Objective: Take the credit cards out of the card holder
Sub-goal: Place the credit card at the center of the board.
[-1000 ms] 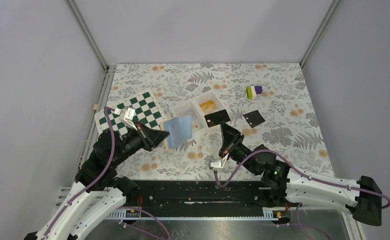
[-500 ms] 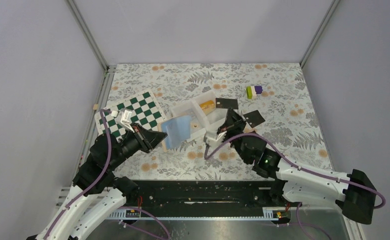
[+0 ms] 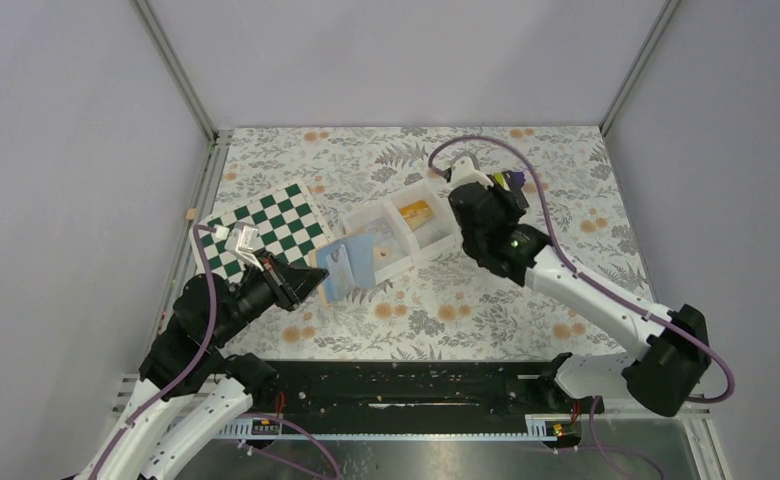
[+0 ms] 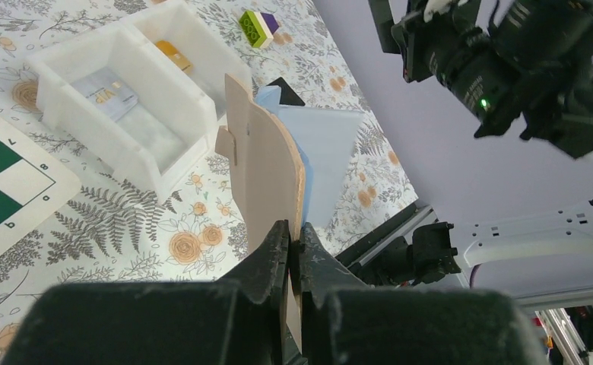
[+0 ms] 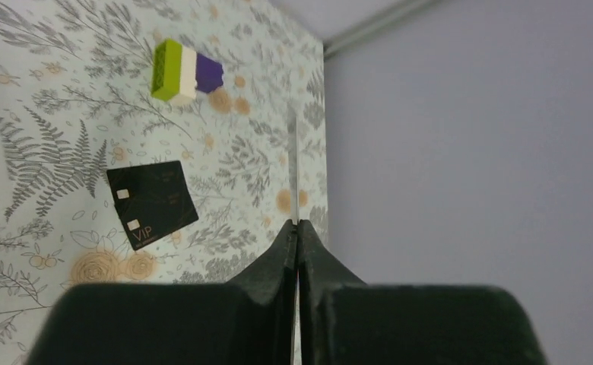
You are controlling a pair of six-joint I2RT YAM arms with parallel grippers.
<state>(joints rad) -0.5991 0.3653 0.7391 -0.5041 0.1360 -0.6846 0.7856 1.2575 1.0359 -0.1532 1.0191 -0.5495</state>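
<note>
— Card holder (image 3: 351,262): where is it?
— Centre-left of the top view, just below and left of the white tray (image 4: 137,156). It is open, with its pale blue panels facing up. The left pincer (image 4: 293,228) is clamped on its tan edge. In the left wrist view it stands on edge with its tan back toward the camera. Whether it touches the bench (image 3: 416,310) I cannot tell.
— And the cards?
— One pale credit card (image 4: 115,90) marked VIP lies in one compartment of the tray. An orange item (image 4: 173,55) lies in the other.
— The right pincer?
— The right pincer (image 5: 296,228) is pressed together on a thin card (image 5: 296,167). The card is seen edge-on, so its face is hidden. From above, the right arm covers the pincer itself.
— What else is around?
— Two overlapping black cards lie flat on the floral bench at left-centre of the right wrist view. A green, white and purple block (image 5: 183,68) sits above them in the frame, apart from them. In the top view the right arm hides those black cards and most of the block. The chequered board (image 3: 276,220) lies left of the tray, and the left arm crosses its lower corner.
</note>
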